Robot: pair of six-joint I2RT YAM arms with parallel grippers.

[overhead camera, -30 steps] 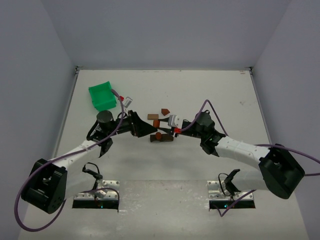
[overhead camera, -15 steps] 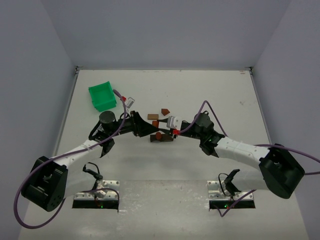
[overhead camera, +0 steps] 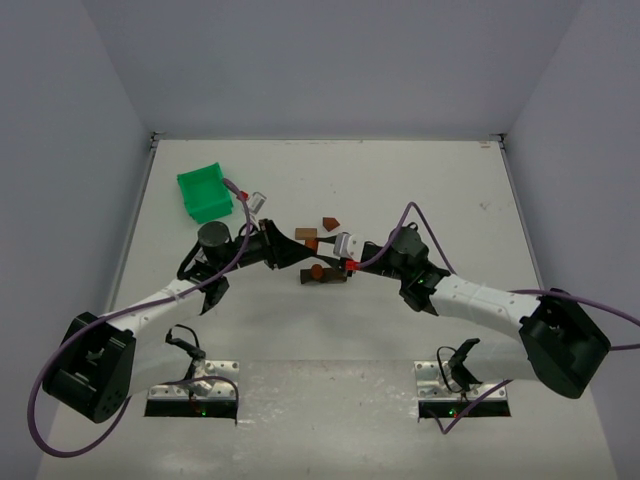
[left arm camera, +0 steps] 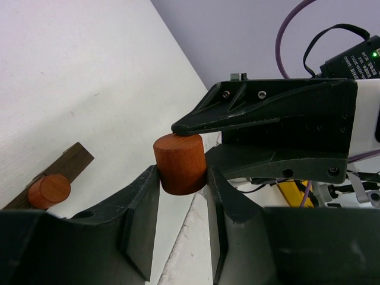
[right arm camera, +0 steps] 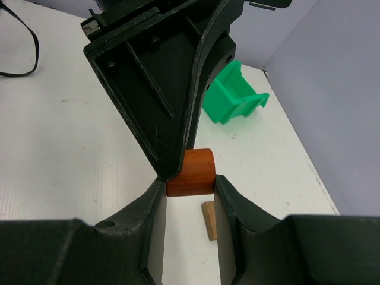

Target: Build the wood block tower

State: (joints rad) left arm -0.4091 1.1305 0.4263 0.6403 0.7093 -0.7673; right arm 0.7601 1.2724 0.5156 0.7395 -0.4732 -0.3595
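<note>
A reddish-orange cylinder (left arm camera: 180, 163) hangs above the table, gripped from both sides at once. My left gripper (left arm camera: 181, 175) is shut on its lower part. My right gripper (right arm camera: 190, 185) is shut on the same cylinder (right arm camera: 191, 172), its fingers (left arm camera: 267, 119) crossing over the top in the left wrist view. In the top view the two grippers meet at mid-table around the cylinder (overhead camera: 312, 246). Just in front lies a dark brown plank (overhead camera: 328, 279) with a second orange cylinder (overhead camera: 317, 271) on it, also seen as plank (left arm camera: 71, 163) and cylinder (left arm camera: 48, 190).
A tan block (overhead camera: 306, 233) and a reddish-brown piece (overhead camera: 330, 222) lie just behind the grippers; the tan block (right arm camera: 208, 221) shows under the right fingers. A green bin (overhead camera: 205, 191) stands at the back left.
My left gripper has moved only slightly at the cylinder held by the right gripper, and its jaws have closed onto it. The right arm has hardly moved.
</note>
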